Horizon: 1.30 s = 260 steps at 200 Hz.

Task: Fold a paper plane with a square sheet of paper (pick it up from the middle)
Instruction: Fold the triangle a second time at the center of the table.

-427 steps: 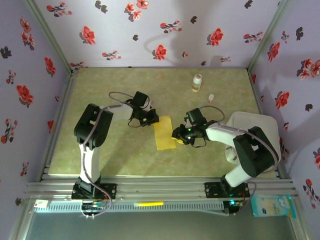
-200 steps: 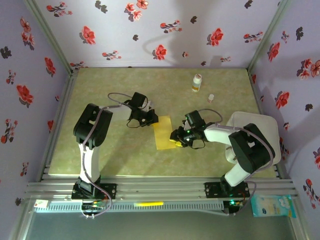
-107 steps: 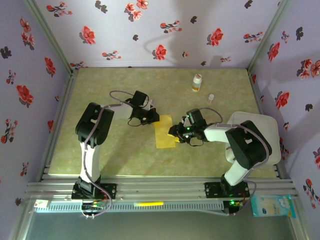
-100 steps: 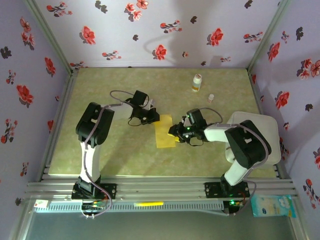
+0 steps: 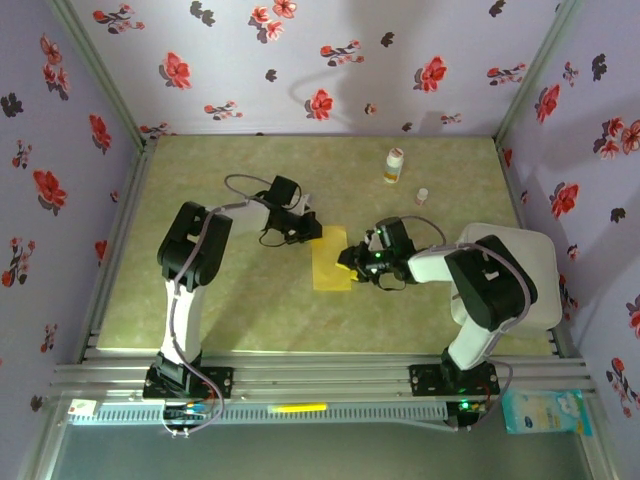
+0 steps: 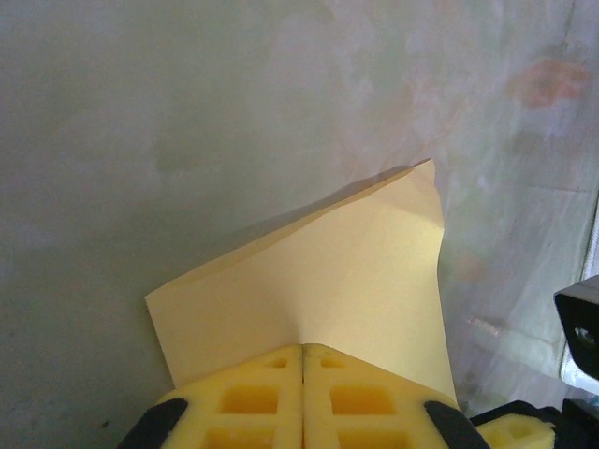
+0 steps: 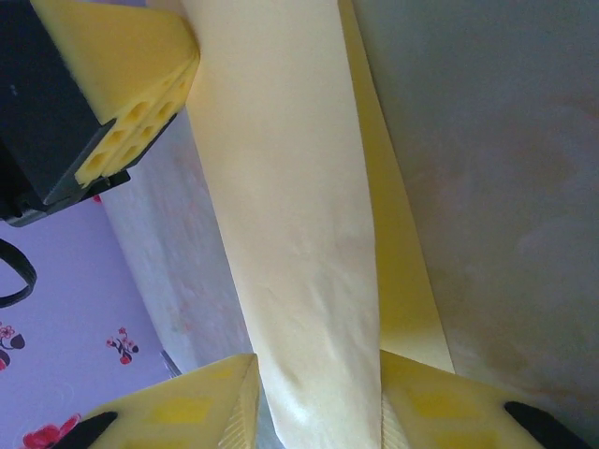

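The square sheet of paper is mustard yellow and doubled over into a narrow strip in the middle of the table. My left gripper is at the strip's far left corner. In the left wrist view its fingers are pressed together, and the paper puckers where they pinch it. My right gripper is at the strip's right edge. The right wrist view has a rounded fold of the paper filling the gap between the right gripper's yellow pads, touching both. The left gripper is at the far end.
A small white-and-orange bottle stands at the back right, with a small cap near it. A white tray lies at the right, under the right arm. Flowered walls close the table on three sides.
Both grippers and the paper have shifted a little toward the far side. The strip looks slightly shorter. Both grips stay on the paper.
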### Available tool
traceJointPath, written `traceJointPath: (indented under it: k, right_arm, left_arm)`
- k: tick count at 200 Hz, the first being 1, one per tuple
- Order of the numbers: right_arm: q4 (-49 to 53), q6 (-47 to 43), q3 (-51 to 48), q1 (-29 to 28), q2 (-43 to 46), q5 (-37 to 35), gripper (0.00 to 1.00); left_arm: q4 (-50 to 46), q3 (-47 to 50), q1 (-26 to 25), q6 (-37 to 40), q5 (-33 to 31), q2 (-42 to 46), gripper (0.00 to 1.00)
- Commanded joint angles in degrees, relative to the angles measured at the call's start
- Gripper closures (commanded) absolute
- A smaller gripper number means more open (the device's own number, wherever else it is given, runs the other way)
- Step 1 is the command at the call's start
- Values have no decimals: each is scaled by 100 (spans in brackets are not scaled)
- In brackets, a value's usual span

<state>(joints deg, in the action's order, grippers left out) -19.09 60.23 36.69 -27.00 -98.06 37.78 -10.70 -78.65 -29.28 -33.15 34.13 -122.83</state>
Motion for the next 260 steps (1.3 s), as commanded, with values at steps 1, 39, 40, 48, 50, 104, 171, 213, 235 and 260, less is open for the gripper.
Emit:
traceJointPath:
  k: [1,39,40,48,50,104,171,213,235,260]
  right_arm:
    - [-146,-2,-4,89,-110,105,68]
    - [-60,-98,136,141,-256,106,71]
    - [-64,-94,136,142,-261,106,72]
    - [-80,-101,164,143,-294,130,73]
    - [-84,-104,170,143,-306,141,74]
    - [-182,-66,220,152,-391,177,84]
    - [-308,280,168,143,-135,-3,97]
    - [-295,550,116,125,-87,-357,99]
    - [-251,579,131,116,-30,-340,98]
    - [-128,519,198,108,-12,-300,97]
  left_arm:
    - [-331,-148,41,289,-29,-163,93]
    - [-354,-172,45,308,-37,-240,93]
    - [-350,-175,45,304,-37,-241,93]
    - [-349,-177,44,309,-34,-238,93]
    - [-348,-177,40,309,-37,-230,93]
    - [-405,-255,45,306,-38,-158,89]
    - [-225,-39,6,306,-260,861,73]
    - [187,1091,-275,458,-1067,1774,73]
    - [773,1875,-685,691,-1526,2401,69]
    - [920,2333,-1293,1039,-2098,2903,68]
